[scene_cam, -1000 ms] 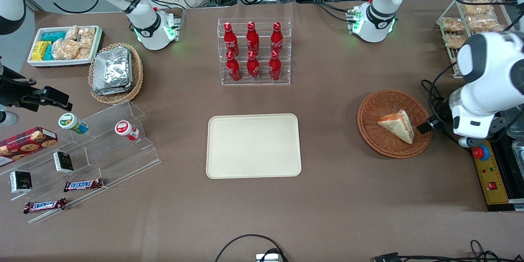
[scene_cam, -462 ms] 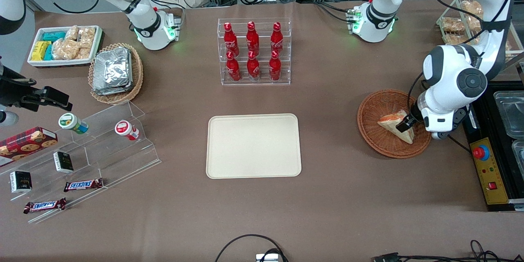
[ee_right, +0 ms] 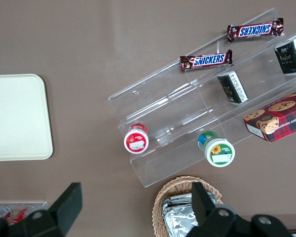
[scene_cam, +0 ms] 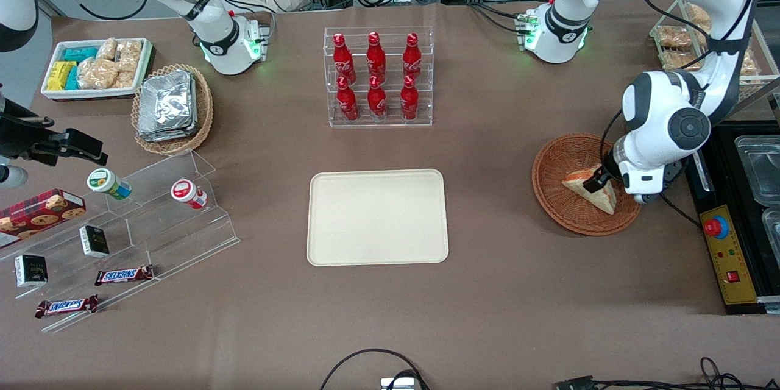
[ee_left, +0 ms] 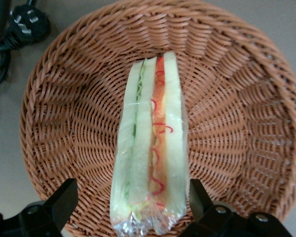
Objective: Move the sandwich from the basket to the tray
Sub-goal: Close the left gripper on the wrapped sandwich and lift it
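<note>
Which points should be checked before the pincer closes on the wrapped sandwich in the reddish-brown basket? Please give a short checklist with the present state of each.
1. Pincer open, one finger on each side of the clear-wrapped triangular white-bread sandwich: ok.
2. Pincer centred over the sandwich: ok in the wrist view; it straddles one end, not the middle.
3. Sandwich lies in the round reddish-brown woven wicker basket, nothing on top of it: ok.
4. Fingers low enough to grip: cannot tell.
5. Large flat cream-beige rectangular tray has bare surface for the sandwich: ok.
6. Black cable beside the basket keeps apart from the pincer: ok.
</note>
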